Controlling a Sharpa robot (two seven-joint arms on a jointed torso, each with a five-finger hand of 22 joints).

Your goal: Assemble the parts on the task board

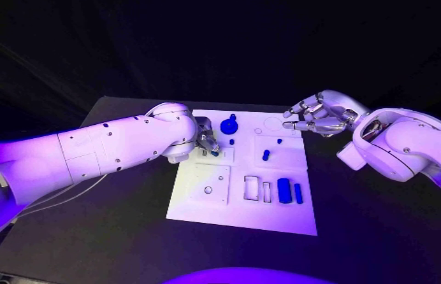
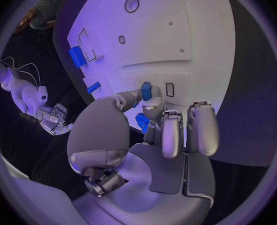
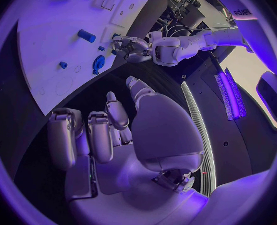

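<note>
The white task board [image 1: 241, 204] lies in the middle of the table. My left hand [image 1: 207, 142] is low over its left edge; in the left wrist view the thumb and a finger pinch a small blue part [image 2: 146, 91] beside a rectangular slot [image 2: 170, 89]. A second blue piece [image 2: 141, 122] shows under the fingers. My right hand [image 1: 317, 118] hovers off the board's far right corner, fingers apart, holding nothing [image 3: 107, 130]. A round blue part [image 1: 228, 127], a short blue peg [image 1: 266, 155] and two blue blocks [image 1: 284, 190] stand on the board.
Outlined recesses [image 1: 251, 188] and a round hole [image 1: 208, 190] mark the board's near half. Dark table [image 1: 110, 233] surrounds the board. In the right wrist view my left hand [image 3: 129, 47] sits by the board's edge [image 3: 57, 85].
</note>
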